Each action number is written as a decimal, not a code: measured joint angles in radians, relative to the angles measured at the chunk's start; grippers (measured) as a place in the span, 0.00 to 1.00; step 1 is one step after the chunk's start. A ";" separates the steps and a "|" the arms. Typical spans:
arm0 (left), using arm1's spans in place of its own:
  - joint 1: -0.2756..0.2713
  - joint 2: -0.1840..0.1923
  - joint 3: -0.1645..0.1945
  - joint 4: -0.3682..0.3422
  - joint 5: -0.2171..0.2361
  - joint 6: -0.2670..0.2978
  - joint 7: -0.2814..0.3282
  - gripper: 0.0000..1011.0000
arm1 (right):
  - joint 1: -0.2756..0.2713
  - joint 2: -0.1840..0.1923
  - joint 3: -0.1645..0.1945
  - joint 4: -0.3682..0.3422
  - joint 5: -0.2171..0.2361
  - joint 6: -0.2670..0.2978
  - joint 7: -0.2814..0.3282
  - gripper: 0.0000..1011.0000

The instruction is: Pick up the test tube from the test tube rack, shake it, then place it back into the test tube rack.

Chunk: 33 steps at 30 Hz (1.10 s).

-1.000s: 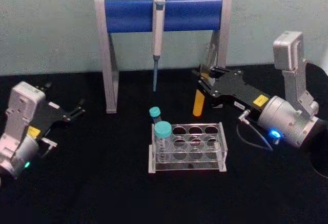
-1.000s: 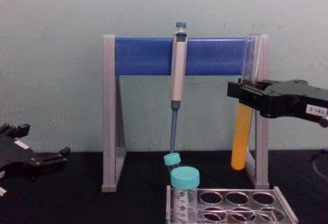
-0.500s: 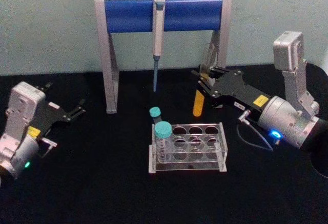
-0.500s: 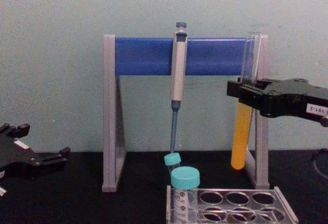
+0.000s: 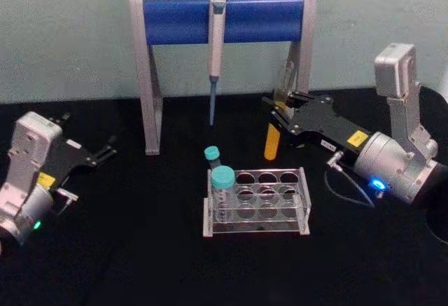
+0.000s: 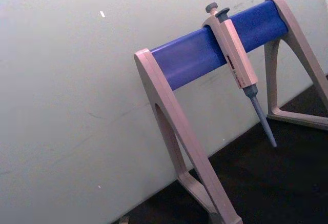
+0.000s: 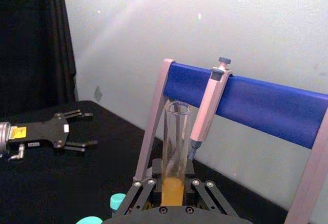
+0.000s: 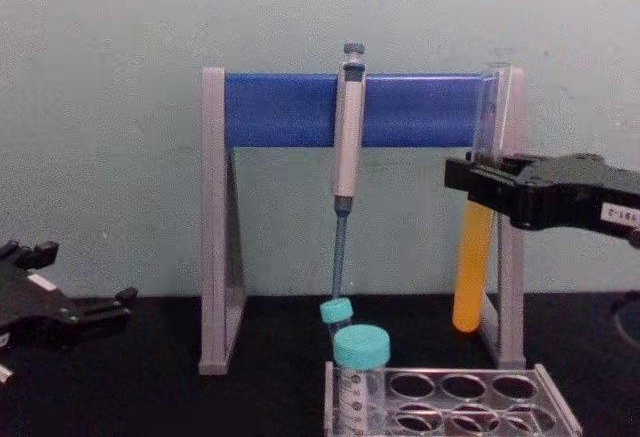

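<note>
hardly anything was moved over the last second: the right gripper (image 5: 281, 113) and the tall, thin, clear glass test tube (image 5: 271, 143) clamped in it were shifted only a touch toward the robot's right, judged to be a small stroke of the shake.

nearest the robot, the low clear plastic test tube rack (image 5: 256, 227) was set on the black table (image 5: 140, 250), with two teal-capped vials (image 5: 222, 178) at its left end and the other holes open. out to the left, the left gripper (image 5: 108, 148) was parked low, its fingers spread with nothing between them.

behind the rack and to its right, the test tube was held near upright in the air. it was pinched about its middle by closed fingers, with orange-yellow liquid in its lower half and its round bottom clear of the table. farthest back, the grey-legged, blue-barred pipette stand (image 5: 224, 19) was seen, a grey pipette (image 5: 216, 40) hung at the bar's middle. whether the test tube was touching the stand's right leg could not be told.

as the mouth was uncapped, the shake was judged best done with short, quick wrist swings, the mouth kept uppermost and the swing kept off the stand leg. the grip was best left unchanged until the test tube was centred over an empty hole.
</note>
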 joint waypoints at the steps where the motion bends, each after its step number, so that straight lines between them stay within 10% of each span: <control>1: 0.000 0.000 0.000 0.000 0.000 0.000 0.000 0.99 | 0.000 0.000 0.000 0.000 0.000 0.000 0.000 0.23; 33: 0.000 0.000 0.000 0.000 0.000 0.000 0.000 0.99 | -0.075 0.035 0.004 -0.054 0.006 -0.007 -0.001 0.23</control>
